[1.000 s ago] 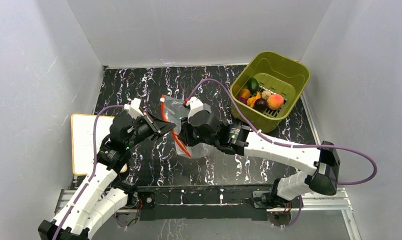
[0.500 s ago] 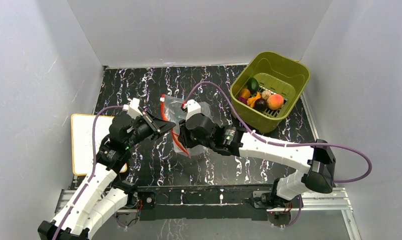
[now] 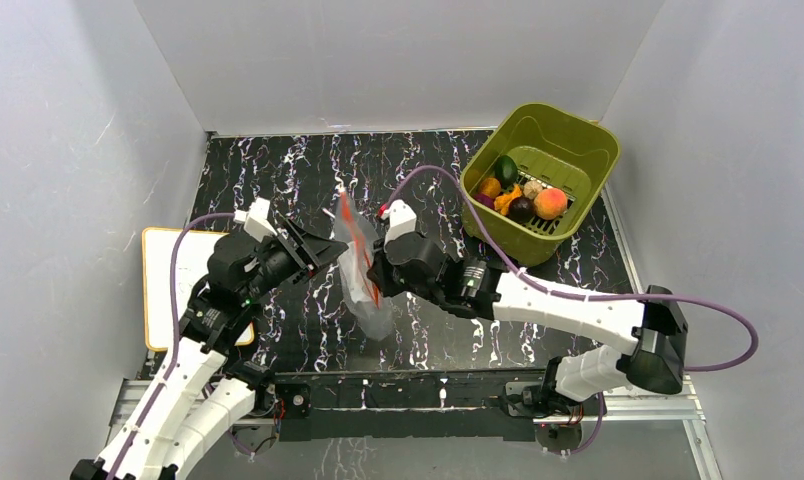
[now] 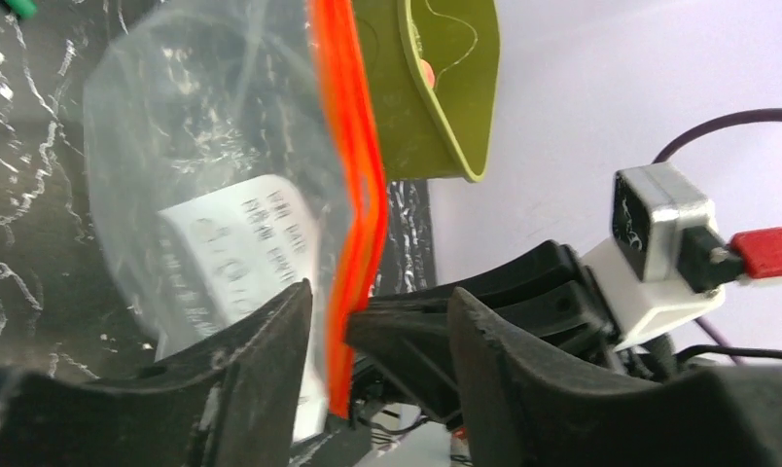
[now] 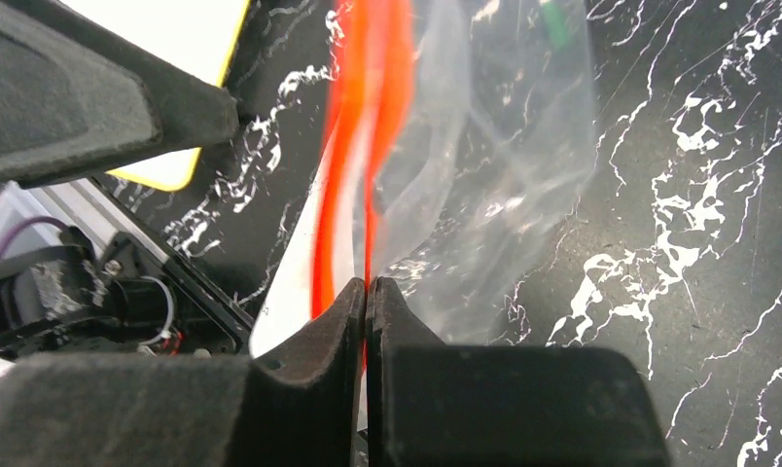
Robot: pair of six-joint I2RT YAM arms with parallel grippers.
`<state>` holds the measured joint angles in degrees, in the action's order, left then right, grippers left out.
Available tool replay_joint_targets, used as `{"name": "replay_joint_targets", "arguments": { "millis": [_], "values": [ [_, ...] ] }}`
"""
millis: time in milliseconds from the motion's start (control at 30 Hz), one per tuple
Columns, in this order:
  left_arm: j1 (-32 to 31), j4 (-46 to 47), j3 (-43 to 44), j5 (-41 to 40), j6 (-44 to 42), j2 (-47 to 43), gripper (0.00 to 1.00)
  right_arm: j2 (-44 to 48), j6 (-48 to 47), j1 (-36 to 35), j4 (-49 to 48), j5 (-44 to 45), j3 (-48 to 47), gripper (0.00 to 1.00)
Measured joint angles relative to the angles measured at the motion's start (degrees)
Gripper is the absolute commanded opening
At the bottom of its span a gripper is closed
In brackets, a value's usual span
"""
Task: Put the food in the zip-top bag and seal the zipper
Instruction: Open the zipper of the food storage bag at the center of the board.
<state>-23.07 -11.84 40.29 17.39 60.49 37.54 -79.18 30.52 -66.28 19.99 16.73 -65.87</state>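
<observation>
Seen from above, a black marbled table [image 3: 278, 170] is enclosed by pale grey walls, with two white-and-black robot arms reaching in from the 6 o'clock edge. At the centre of the table a clear zip-top bag [image 3: 366, 300] is held up off the surface, hanging crumpled with its red-orange zipper [image 3: 350, 215] running from the 12 o'clock end down toward 6 o'clock. The right gripper [image 5: 368, 287] is pressed together on the zipper, which is pinched between the two black fingertips; this is shown plainly by the right wrist camera. The left gripper [image 4: 379, 297] is placed just at 9 o'clock of the bag with its jaws spread, and in its own wrist view the zipper strip is seen passing through the gap between the fingers; whether either finger touches the plastic cannot be told. A white label [image 4: 241, 243] with printed text is seen through the bag's wall, and the bag is blurred in both wrist views. The toy food [image 3: 523, 195] is gathered in an olive-green basket [image 3: 578, 140] at 2 o'clock on the table, well apart from the bag; a peach piece [image 3: 550, 203], a dark green piece [image 3: 505, 168] and orange and dark purple pieces can be made out there. A white board [image 3: 163, 290] with a yellow edge is laid at 9 o'clock, beside the table's edge.
</observation>
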Motion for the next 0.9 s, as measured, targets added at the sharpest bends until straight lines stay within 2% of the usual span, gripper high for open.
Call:
{"name": "replay_joint_targets", "arguments": {
  "millis": [133,333,567,800,900],
  "values": [
    [0.0,-3.8,2.6,-1.6,-5.1,-1.0,0.61,2.8,1.1,0.0,-2.1,1.5,0.5,0.0],
    [0.0,-6.4,5.3,-1.6,-13.0,-0.4,0.63,5.2,2.3,0.0,-4.7,2.9,0.9,0.0],
    [0.0,-5.4,5.6,2.6,-16.8,4.6,0.64,4.4,2.8,0.0,-5.4,2.2,0.9,0.0],
    [0.0,-3.5,5.6,6.0,-19.3,8.1,0.57,2.0,3.3,0.0,-5.7,0.7,0.9,0.0],
    [0.0,-3.2,5.6,6.4,-20.4,8.6,0.5,1.7,3.5,0.0,-5.7,0.7,0.9,0.0]
  ]
}}
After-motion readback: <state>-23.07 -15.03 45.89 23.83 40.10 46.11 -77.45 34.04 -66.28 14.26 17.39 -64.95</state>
